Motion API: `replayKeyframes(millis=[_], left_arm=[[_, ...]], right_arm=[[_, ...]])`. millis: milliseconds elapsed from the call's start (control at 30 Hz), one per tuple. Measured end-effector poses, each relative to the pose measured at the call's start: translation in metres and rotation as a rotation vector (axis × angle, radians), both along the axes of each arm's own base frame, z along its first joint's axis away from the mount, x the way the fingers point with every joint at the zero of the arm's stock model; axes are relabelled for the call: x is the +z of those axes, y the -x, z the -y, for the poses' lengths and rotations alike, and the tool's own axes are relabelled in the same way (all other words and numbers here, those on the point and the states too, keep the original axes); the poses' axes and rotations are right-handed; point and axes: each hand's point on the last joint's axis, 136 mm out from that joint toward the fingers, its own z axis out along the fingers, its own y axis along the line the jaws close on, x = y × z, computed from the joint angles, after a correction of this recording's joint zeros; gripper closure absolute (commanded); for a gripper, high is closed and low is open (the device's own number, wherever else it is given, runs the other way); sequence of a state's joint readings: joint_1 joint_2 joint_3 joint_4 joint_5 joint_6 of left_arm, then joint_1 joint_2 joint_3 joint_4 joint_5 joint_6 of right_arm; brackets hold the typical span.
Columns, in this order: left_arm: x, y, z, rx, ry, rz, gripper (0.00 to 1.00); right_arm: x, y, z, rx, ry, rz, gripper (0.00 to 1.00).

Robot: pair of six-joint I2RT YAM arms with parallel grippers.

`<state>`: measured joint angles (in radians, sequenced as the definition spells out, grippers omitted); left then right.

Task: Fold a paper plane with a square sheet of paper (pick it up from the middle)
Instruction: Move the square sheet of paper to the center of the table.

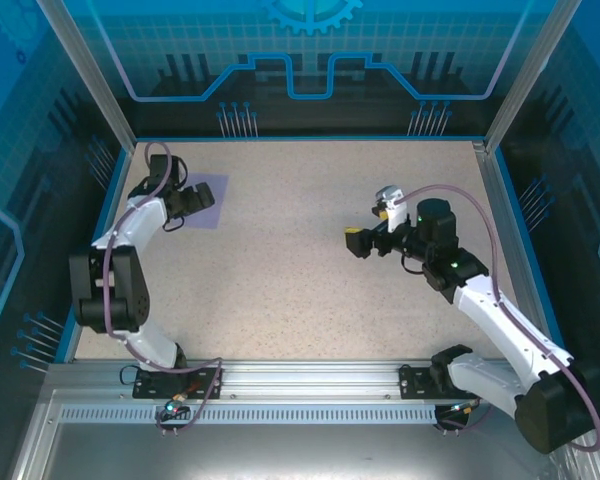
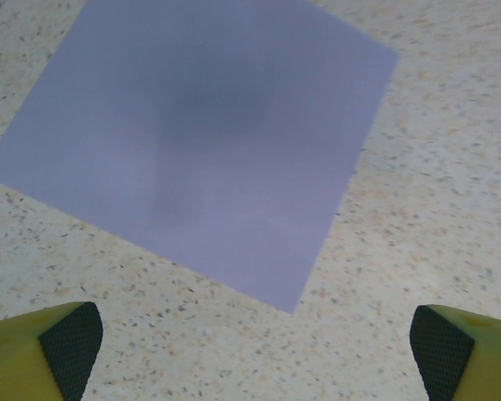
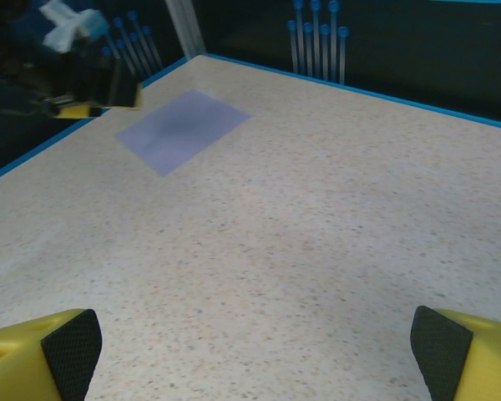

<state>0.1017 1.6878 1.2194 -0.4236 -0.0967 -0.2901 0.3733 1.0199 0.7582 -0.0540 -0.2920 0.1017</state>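
Observation:
The square sheet of paper (image 1: 216, 192) is plain lavender and lies flat and uncreased on the speckled table at the far left. My left gripper (image 1: 187, 207) hovers over its near edge, open. In the left wrist view the sheet (image 2: 200, 142) lies just ahead of the left gripper (image 2: 257, 359), whose yellow fingers (image 2: 33, 355) stand wide apart over bare table. My right gripper (image 1: 368, 228) hangs open above the table right of centre, well away from the sheet. From there the sheet (image 3: 182, 127) lies far ahead of the right gripper (image 3: 257, 355). The paper plane is out of view.
The speckled table (image 1: 300, 290) is bounded by a blue rim and metal corner posts (image 1: 90, 80). Dark walls with blue pegs (image 3: 317, 38) stand at the back. The left arm's wrist (image 3: 83, 83) hangs beside the sheet. Both arm bases sit on the near rail (image 1: 310, 385).

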Motion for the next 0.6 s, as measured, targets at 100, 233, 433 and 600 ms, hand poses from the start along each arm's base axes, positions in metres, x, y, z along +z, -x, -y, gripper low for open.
replayKeyframes(millis=[100, 233, 433, 600], left_arm=[[-0.013, -0.013, -0.006, 0.011, 0.010, -0.051, 0.01], [-0.034, -0.027, -0.012, 0.027, 0.028, -0.116, 0.01], [-0.056, -0.039, -0.015, 0.037, 0.046, -0.204, 0.01], [-0.058, -0.054, -0.018, 0.021, 0.036, -0.242, 0.01]], right_arm=[[-0.004, 0.002, -0.017, 0.039, 0.015, -0.021, 0.01], [-0.019, 0.000, -0.035, 0.072, 0.043, -0.070, 0.01], [-0.038, -0.010, -0.046, 0.080, 0.076, -0.121, 0.01], [-0.047, -0.022, -0.054, 0.076, 0.083, -0.154, 0.01]])
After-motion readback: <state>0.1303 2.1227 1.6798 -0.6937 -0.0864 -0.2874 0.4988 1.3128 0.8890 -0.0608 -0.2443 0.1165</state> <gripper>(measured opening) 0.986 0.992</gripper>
